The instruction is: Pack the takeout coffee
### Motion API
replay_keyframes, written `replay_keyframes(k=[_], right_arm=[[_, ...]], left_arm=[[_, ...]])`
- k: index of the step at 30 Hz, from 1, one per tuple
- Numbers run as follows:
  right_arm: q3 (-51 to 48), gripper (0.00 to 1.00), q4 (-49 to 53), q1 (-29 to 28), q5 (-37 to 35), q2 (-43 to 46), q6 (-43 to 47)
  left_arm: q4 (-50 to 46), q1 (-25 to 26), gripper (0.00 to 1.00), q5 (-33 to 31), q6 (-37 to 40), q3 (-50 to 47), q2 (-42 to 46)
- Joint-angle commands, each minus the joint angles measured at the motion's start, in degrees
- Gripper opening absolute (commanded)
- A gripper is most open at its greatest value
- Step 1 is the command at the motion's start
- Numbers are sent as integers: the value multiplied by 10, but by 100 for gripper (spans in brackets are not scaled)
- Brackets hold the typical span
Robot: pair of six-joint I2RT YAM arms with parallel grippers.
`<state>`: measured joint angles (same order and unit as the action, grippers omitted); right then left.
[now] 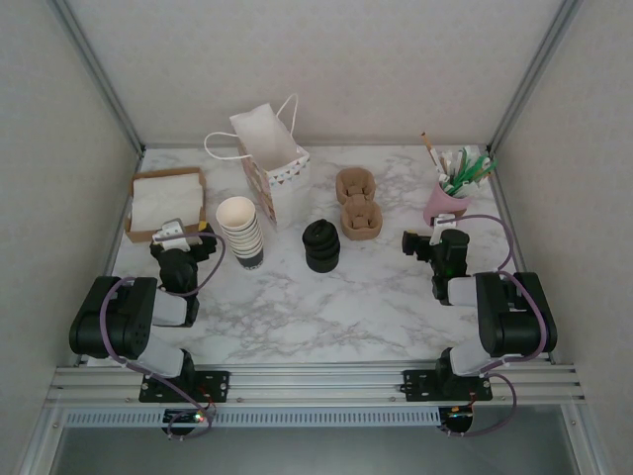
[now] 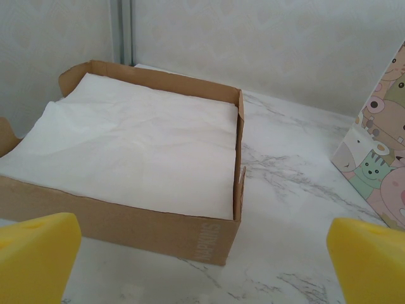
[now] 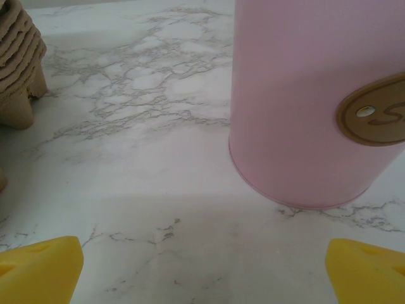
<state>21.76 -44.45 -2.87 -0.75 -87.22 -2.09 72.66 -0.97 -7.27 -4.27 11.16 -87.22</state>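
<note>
1. Where the marble table [image 1: 326, 307] lies bare, at 6 o'clock between the arms, room is widest; walls edge three sides.
2. Paper bag [image 1: 269, 158], 11 o'clock, printed with cartoon animals.
3. Cardboard box [image 1: 166, 179] of napkins [image 2: 139, 145], 10 o'clock; its corner print reads "NAPKINS".
4. Cup stack [image 1: 241, 230], 9 o'clock.
5. Pulp carriers [image 1: 357, 203], 1 o'clock.
6. Pink tin [image 3: 297, 101], 2 o'clock; its brown label shows an "S".
7. Black lids [image 1: 320, 245], centre; I cannot tell a lidded takeout coffee among these.
8. Left gripper [image 2: 202, 259] gapes wide at the box; right gripper [image 3: 202, 269] gapes wide before the tin.
</note>
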Motion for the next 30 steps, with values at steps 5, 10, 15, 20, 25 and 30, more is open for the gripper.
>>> replay_keyframes(k=[5, 10, 15, 20, 25, 30], right_arm=[[11, 99, -22, 3, 3, -9, 11], [11, 99, -22, 2, 3, -8, 10], [9, 99, -26, 2, 4, -5, 11], [2, 99, 31, 1, 6, 75, 12], [56, 99, 197, -5, 6, 194, -18], [142, 99, 372, -8, 41, 300, -97]], left_arm=[[26, -5, 99, -8, 6, 11, -7], [26, -5, 99, -8, 6, 11, -7], [6, 0, 99, 6, 18, 12, 16], [-30, 2, 99, -55, -1, -11, 101], [-187, 11, 99, -83, -40, 25, 236], [-354, 28, 99, -76, -84, 85, 376]])
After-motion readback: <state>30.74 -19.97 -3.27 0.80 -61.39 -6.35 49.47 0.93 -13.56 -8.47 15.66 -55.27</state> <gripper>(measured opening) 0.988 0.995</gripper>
